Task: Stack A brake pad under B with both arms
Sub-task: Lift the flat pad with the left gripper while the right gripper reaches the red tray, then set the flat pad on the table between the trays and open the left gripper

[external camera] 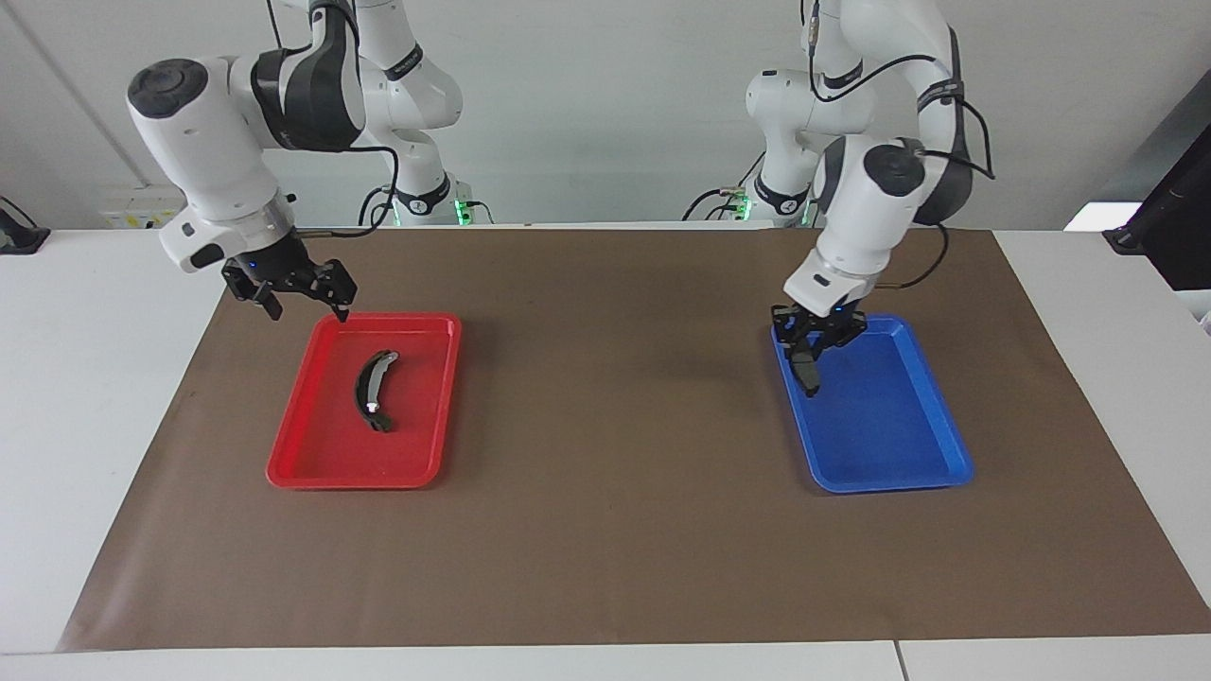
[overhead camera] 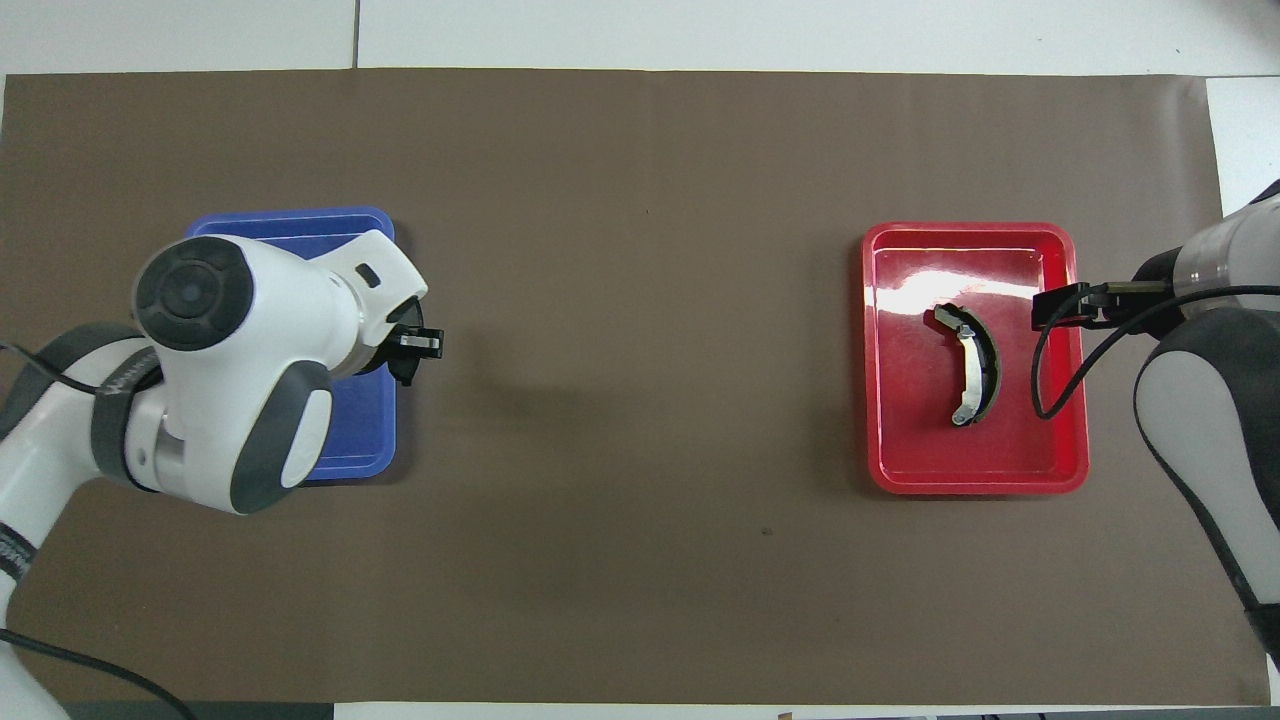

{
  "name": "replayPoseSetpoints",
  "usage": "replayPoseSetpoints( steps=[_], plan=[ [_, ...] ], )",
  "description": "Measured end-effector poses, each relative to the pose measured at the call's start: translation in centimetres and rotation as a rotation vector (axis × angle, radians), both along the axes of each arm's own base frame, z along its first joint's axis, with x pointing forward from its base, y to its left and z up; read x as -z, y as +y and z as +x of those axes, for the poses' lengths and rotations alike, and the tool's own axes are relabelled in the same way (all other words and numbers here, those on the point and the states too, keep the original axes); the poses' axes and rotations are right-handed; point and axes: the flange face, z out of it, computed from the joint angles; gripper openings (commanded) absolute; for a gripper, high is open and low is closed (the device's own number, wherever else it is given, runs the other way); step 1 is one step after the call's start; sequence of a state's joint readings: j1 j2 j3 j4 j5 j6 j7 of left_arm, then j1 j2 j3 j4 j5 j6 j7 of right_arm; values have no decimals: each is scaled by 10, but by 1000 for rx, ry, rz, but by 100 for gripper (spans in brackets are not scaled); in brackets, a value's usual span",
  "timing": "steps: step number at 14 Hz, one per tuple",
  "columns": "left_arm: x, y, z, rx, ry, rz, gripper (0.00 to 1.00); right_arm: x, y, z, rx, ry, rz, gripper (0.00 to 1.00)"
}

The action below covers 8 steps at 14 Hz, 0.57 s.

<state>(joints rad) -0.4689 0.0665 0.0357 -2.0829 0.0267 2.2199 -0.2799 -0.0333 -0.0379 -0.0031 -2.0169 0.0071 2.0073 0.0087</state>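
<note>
Quick count: two arms, two trays, two brake parts, all on one brown mat [external camera: 605,530] that covers most of the white table [external camera: 85,397].

The left gripper [external camera: 816,352] has its fingers clamped on the A brake pad [external camera: 807,373] and holds it up in the air, over the inner long rim of the blue tray [external camera: 889,454], the rim facing the middle of the mat. The pad hangs about level, with its long axis running toward and away from the robots. From overhead the arm's wrist covers most of it, so I can't say exactly how it's tilted; only the gripper tip [overhead camera: 412,345] pokes out past the tray edge [overhead camera: 350,460].

B [external camera: 373,391] lies flat in the red tray [external camera: 312,454], roughly mid-tray. Its long axis runs with the tray's long side, one end toward the robots and one away, and the outer bulge faces the right arm's end of the table. The silvery strip runs along the inner side to the end nearer the robots. It touches none of the tray walls.

The right gripper [external camera: 301,301] hangs with fingers spread wide and nothing in them, over the red tray's long rim at the right arm's end.

Between the two trays there's a wide stretch of bare mat, and more of it on the side away from the robots.
</note>
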Motion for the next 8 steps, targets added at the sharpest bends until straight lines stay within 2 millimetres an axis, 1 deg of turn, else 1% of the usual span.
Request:
replayPoseSetpoints(
  steps=[1, 3, 4, 6, 7, 8],
  plan=[
    [12, -33, -7, -2, -11, -2, 8, 28, 0, -1, -13, -16, 7, 99],
    [28, -82, -15, -7, -22, -15, 8, 77, -2, -9, -34, -46, 32, 99],
    [34, -103, -15, -20, -25, -20, 9, 97, -3, -14, -51, -59, 40, 99],
    [50, -145, -17, -28, -27, -26, 12, 125, -4, -18, -69, -79, 36, 99],
    [60, -162, -19, -17, -32, -31, 13, 138, -4, -18, -70, -79, 33, 99],
    [70, -173, -23, -3, -35, -33, 16, 148, -4, -17, -70, -77, 32, 99]
  ],
)
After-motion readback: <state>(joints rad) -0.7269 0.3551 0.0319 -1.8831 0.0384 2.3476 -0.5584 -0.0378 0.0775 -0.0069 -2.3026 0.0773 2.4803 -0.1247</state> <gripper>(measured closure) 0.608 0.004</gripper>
